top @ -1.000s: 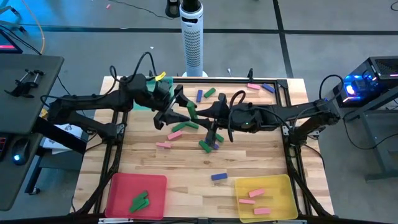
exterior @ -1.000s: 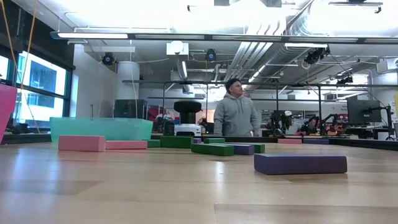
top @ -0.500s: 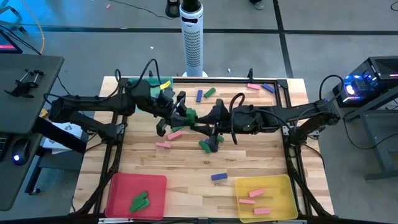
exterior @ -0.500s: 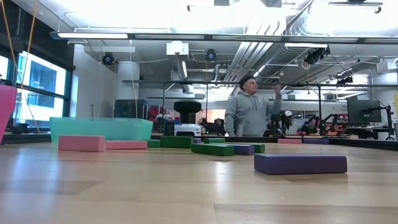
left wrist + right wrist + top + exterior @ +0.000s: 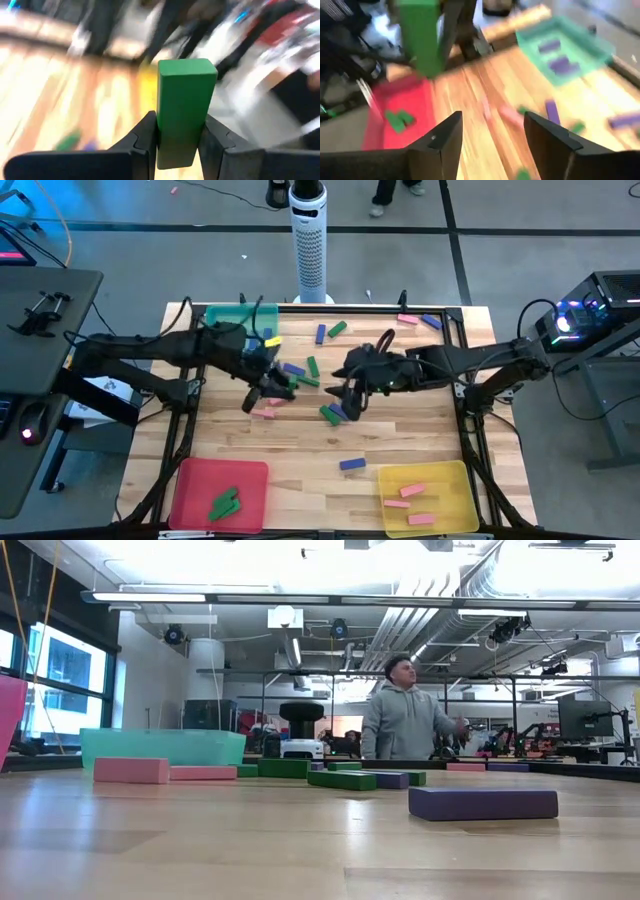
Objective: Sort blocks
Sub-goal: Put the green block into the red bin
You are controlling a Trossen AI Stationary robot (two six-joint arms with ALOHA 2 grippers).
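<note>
My left gripper (image 5: 288, 387) stands over the table's middle, shut on a green block (image 5: 186, 100). The same block (image 5: 419, 35) shows in the right wrist view. My right gripper (image 5: 345, 402) hangs open a little to its right, with nothing between its fingers (image 5: 445, 140). Loose blue, green and pink blocks lie flat on the wood, among them a blue one (image 5: 351, 464), a pink one (image 5: 263, 412) and a green one (image 5: 328, 414). Neither gripper shows in the low view. My left gripper pinches the green block's lower end (image 5: 181, 145) between its two fingers (image 5: 146, 137). The fingers come from the table's left, slanting down. Most of the block sticks out past the fingertips, clear of the table.
A red tray (image 5: 190, 480) with green blocks sits near left, a yellow tray (image 5: 455, 480) with pink blocks near right, a teal tray (image 5: 232, 315) far left. A white tower (image 5: 310, 240) stands behind the table. A person (image 5: 405, 720) stands in the room beyond.
My left gripper has moved toward the table's near edge and tipped downward, its wide-open fingers closing. Its arm has drawn off the teal tray, which now shows. My right gripper has stayed near the middle, turning a little. The person behind has shifted.
</note>
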